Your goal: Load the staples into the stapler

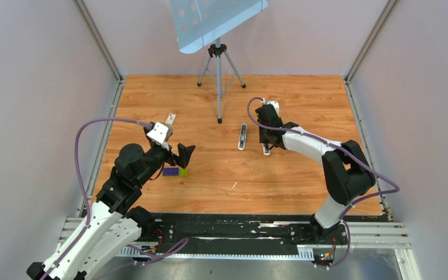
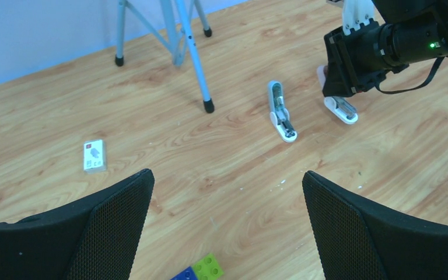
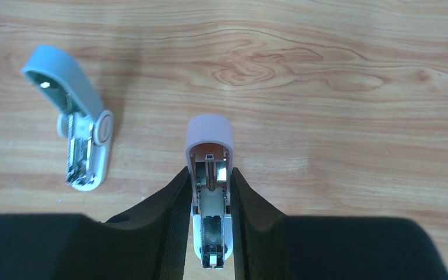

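Stapler (image 3: 209,131), the pale pink one, sits right of the table's middle, about halfway between the near and far edges. It is pinched between the two black fingers (image 3: 169,201) of the right gripper (image 3: 210,175). The jaws are clamped against its long sides. From the right wrist its pink top is swung open, away from the fingers, and bares a whitish inner channel with metal parts. In the left wrist view the stapler's white base seems to rest on the wood under the gripper.

Just to its left, apart from it, lies a blue-grey stapler (image 1: 242,137), also hinged open. Its cover is tilted up and its metal track shows.

The left gripper (image 1: 184,154) hangs over the left half of the table. Its jaws are spread wide and hold nothing. Below it, near the front, is a purple-and-green block (image 1: 176,171). Further back on the left a small white labelled box (image 2: 94,156) lies on the wooden table (image 1: 303,186).

A tripod (image 1: 219,76) stands at the far middle and carries a tilted pale panel (image 1: 216,20). A tiny pale sliver (image 1: 234,185) lies near the front centre. It is too small to identify.
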{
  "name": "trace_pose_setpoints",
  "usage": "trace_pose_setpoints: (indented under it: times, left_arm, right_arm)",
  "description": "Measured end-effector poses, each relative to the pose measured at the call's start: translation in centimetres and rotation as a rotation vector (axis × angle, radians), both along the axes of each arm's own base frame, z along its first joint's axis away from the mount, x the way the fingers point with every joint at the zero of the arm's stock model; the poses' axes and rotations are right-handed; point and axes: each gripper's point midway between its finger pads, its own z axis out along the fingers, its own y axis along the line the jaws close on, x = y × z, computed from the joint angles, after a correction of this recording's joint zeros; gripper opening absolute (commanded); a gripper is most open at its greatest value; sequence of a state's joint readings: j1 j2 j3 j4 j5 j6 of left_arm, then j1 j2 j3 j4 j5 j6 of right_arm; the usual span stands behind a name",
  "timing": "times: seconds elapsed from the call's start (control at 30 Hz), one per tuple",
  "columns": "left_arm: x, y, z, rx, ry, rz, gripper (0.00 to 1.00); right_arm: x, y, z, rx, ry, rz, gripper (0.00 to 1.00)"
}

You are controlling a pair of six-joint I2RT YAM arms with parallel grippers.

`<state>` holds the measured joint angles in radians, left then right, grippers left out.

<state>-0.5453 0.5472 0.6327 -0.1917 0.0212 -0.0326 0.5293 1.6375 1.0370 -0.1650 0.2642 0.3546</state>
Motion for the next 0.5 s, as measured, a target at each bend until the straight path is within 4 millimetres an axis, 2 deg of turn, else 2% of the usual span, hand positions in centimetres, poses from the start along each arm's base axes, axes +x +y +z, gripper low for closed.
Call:
trace_pose_setpoints:
  times: [0.27, 0.4, 0.5]
  left_arm:
    - [0.2, 1.2, -0.1, 0.023, -0.012, 0.058, 1.00]
    - [0.4, 1.6, -0.3, 0.032, -0.008, 0.079, 1.00]
    - [0.5, 1.7, -0.5, 0.036, -0.004, 0.090, 1.00]
  right_arm:
    - [1.7, -1.1, -1.7, -0.079, 0.033, -0.130, 0.25]
    - [1.9, -1.7, -2.4, -0.107, 0.041, -0.170, 0.28]
    - [1.8, -1.9, -2.9, -0.119, 0.051, -0.183, 0.34]
